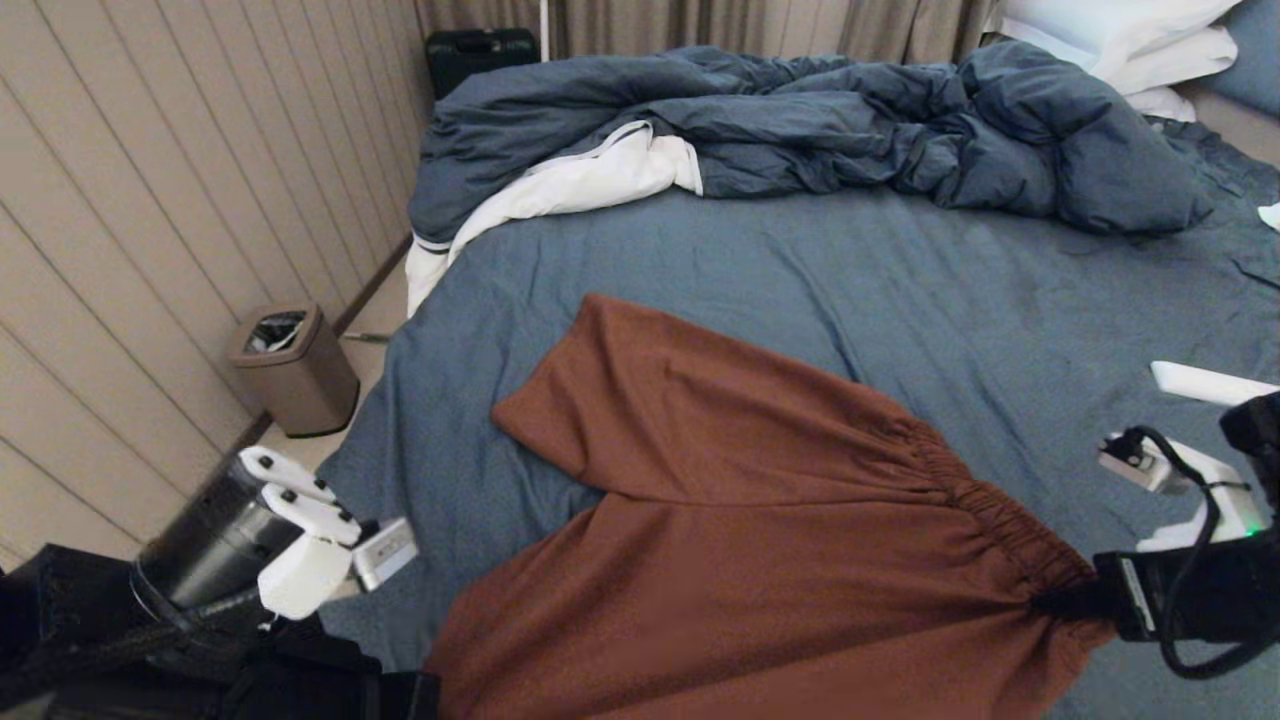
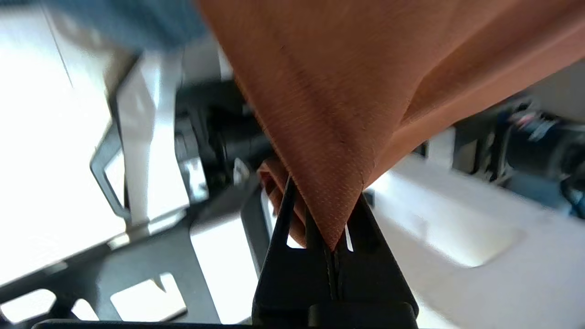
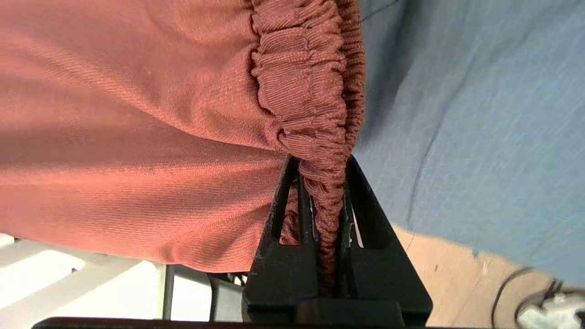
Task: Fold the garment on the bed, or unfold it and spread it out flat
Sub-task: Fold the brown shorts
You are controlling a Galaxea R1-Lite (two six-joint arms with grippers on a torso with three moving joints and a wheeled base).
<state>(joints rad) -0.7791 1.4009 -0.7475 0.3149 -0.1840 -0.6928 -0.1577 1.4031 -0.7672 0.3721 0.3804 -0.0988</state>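
The right hand (image 3: 327, 201) is pinched tight on the bunched waistband (image 3: 306, 82) of the garment (image 1: 760, 500), at the corner near the front right of the bed (image 1: 1000, 300). The stretchy band runs down between its two black fingers (image 3: 365, 214). The left hand (image 2: 327, 214) is squeezed tight too. It holds a pointy corner of the brown cloth at the near left end of the shorts, low at the bed's front edge.

The shorts lie on the blue sheet between the two hands. One leg points away toward the far side of the bed and lies flat. The near part is pulled toward the robot.

Farther back, a rumpled dark blue duvet (image 1: 850, 130) with a white lining sits across the bed. White pillows (image 1: 1130, 40) are in the far right corner. A small brown bin (image 1: 295, 370) stands on the floor by the wall, left of the bed.
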